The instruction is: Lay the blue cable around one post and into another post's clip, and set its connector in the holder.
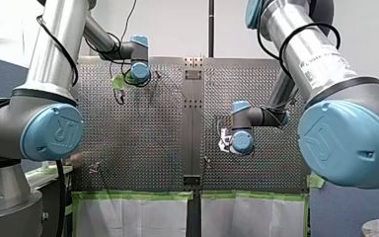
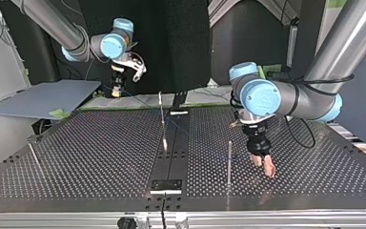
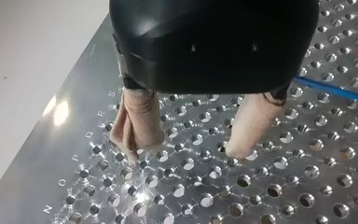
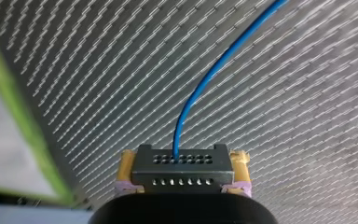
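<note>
In the right wrist view my right gripper (image 4: 182, 185) is shut, its yellow pads clamped on the black connector (image 4: 182, 163). The blue cable (image 4: 200, 88) rises from the connector and curves away over the perforated table. At the top view's left this gripper (image 2: 116, 89) hangs above the table's far edge. My left gripper (image 3: 186, 151) stands open, beige fingers (image 3: 137, 121) just above the plate and nothing between them. The blue cable (image 3: 340, 91) runs beside it, apart from the fingers. In the top view my left gripper (image 2: 263, 165) is right of a thin post (image 2: 229, 160).
A second post (image 2: 162, 119) stands near the table's middle and a third, leaning one (image 2: 34, 156) at the top view's left. A small black block (image 2: 167, 185) sits on the centre strip near the front edge. A grey board (image 2: 43, 98) lies beyond the table's far left corner.
</note>
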{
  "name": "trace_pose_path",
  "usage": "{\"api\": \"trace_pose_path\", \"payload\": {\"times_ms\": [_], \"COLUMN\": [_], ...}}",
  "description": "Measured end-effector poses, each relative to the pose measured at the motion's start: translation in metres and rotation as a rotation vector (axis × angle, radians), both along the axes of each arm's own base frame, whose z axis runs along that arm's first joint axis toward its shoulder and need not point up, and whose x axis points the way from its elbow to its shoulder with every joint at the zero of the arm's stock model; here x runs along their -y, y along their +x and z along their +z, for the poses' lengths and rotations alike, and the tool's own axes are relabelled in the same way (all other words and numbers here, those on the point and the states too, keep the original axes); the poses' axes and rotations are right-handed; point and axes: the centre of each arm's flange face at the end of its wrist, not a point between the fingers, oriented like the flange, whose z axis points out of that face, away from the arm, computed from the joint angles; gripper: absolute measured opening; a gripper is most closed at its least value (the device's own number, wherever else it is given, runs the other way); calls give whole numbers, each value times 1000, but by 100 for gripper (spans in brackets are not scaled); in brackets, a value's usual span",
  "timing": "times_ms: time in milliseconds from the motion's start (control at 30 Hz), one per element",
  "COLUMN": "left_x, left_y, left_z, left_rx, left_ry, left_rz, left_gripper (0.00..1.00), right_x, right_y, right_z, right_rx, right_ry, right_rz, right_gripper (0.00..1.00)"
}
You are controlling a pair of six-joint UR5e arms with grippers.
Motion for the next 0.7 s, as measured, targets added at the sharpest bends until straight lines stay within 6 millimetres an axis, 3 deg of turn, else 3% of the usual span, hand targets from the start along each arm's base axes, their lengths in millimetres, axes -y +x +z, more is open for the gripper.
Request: {"api": "trace_pose_path", "payload": {"times_ms": [433,567,700], "left_x": [0,0,0], "left_y": [1,1,1], "left_z": [0,0,0], "left_rx": [1,1,0], "left_ry": [2,3,4], "left_rz": [-11,-11,-10], "left_gripper": [100,100,100], "right_x": [-10,-22,-41], "right_y": [-82,-112,-127], "right_z": [-98,-130,-156], "right_rx": [-40,-58,-70], "right_ry": [114,158,197], "right_rz": [-114,-159,-172], "right_gripper": [0,0,0]}}
